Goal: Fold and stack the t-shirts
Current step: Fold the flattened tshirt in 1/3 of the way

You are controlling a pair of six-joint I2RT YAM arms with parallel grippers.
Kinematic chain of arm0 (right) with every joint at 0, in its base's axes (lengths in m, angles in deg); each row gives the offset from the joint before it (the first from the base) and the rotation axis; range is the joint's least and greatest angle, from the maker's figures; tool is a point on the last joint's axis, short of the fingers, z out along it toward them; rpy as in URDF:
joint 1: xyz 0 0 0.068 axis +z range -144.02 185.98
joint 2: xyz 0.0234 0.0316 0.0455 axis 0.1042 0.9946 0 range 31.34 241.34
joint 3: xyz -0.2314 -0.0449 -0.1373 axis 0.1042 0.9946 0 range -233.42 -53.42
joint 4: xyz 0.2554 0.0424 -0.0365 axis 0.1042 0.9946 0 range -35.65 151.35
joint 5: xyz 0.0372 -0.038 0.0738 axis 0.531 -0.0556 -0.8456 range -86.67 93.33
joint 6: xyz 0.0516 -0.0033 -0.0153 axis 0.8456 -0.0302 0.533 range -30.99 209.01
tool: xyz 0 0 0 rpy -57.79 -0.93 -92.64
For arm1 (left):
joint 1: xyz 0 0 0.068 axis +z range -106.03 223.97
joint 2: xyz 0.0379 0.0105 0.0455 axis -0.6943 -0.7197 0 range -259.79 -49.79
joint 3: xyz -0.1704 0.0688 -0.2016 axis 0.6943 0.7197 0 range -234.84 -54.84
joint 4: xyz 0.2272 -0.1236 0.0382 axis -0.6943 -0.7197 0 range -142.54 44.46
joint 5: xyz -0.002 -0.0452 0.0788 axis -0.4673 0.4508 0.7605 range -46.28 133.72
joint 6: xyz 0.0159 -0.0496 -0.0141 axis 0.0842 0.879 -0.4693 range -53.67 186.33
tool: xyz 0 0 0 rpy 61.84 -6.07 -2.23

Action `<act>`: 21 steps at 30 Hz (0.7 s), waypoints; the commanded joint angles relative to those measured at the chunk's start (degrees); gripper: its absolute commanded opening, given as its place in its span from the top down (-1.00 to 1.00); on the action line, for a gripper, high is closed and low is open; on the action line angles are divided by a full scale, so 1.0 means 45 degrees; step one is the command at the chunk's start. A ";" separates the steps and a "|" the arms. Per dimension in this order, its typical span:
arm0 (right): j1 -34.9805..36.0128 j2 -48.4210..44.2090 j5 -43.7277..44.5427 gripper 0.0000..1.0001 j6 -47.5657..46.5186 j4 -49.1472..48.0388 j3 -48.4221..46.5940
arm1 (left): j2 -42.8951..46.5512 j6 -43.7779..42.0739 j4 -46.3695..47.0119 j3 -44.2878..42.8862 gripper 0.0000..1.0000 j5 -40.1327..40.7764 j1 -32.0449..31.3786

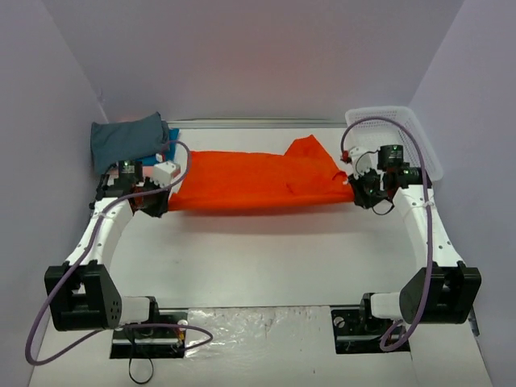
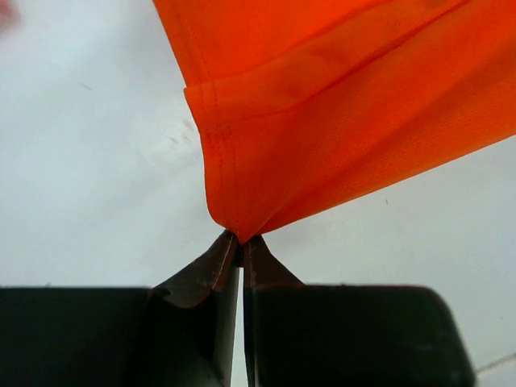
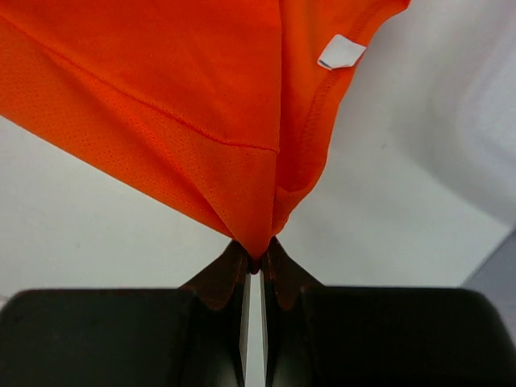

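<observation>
Observed: the orange t-shirt [image 1: 258, 181] is stretched left to right across the far half of the table [image 1: 266, 258], between the two arms. It is bunched into a long band, with one flap peaked up toward the far right.

Left gripper [image 2: 240, 240]: jaws pressed together, pinching a corner of the shirt at the stitched hem [image 2: 222, 161].

Right gripper [image 3: 256, 260]: jaws pressed together, pinching a gathered point of cloth at the opposite end. A white label [image 3: 341, 52] shows beside the opening there.

A folded grey-teal t-shirt [image 1: 129, 141] lies at the far left on a blue t-shirt [image 1: 172, 135]. A white basket [image 1: 395, 121] stands at the far right.

Assessment of handling: the cloth looks thin, light and limp, with a fine mesh weave. It sags between the pinches and will not hold a shape unaided. It is not fragile, but probably slick enough to creep out of a shallow pinch.

Recommended hold: at corners and doubled hems, where the stitching gives bulk, with the two ends kept taut so that folds fall straight. A single-layer pinch in mid-panel would likely bunch or slip.
</observation>
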 commanded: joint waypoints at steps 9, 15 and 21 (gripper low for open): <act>-0.0009 0.0746 -0.0374 -0.18 -0.3414 0.4671 0.0722 | -0.0724 -0.4853 -0.4978 -0.0520 0.31 -0.2632 -0.0082; -0.0009 0.0823 -0.0062 -0.25 -0.3532 0.4866 -0.0078 | -0.0313 -0.5735 -0.6386 -0.1185 0.14 -0.2613 -0.0278; 0.0030 0.1896 -0.0624 -0.23 -0.3103 0.4535 -0.1133 | -0.0879 -0.5231 -0.5672 -0.1674 0.16 -0.2633 -0.0259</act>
